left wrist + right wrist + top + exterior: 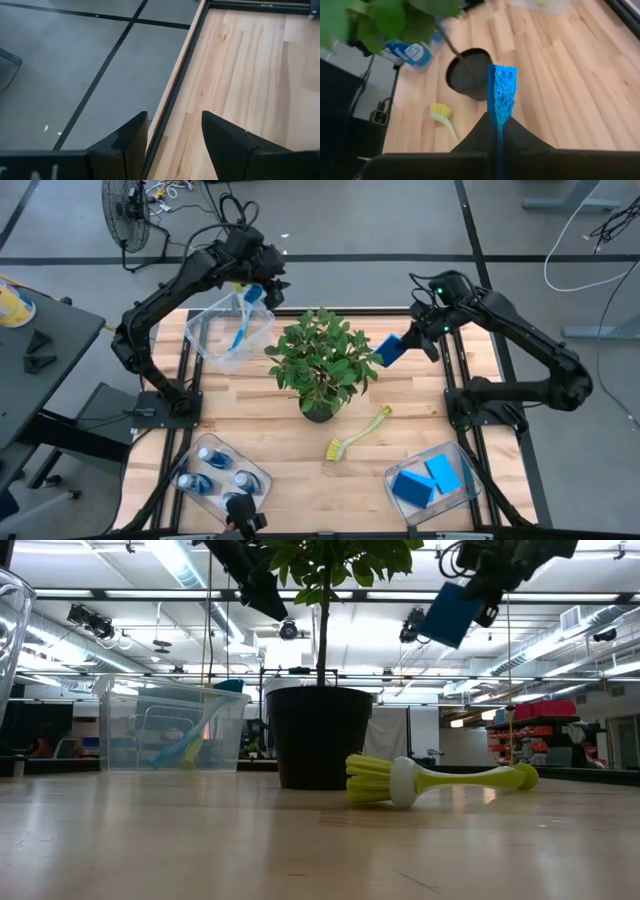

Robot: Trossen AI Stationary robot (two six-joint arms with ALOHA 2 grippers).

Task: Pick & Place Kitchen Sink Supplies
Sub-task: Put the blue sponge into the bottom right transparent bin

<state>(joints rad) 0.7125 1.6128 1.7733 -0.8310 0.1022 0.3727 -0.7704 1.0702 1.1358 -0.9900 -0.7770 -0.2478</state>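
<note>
Right gripper (398,345) clamps one sponge (388,349) aloft; left gripper (262,288) parted, empty; bin (462,498) holds two sponges (427,480).

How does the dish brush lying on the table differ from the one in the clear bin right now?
The brush on the table lies flat on the bare wood in front of the plant pot; the brush in the bin leans tilted inside the clear bin at the far left. The table brush is yellow-green with a white collar; the bin brush looks mostly blue. Neither is held.
</note>
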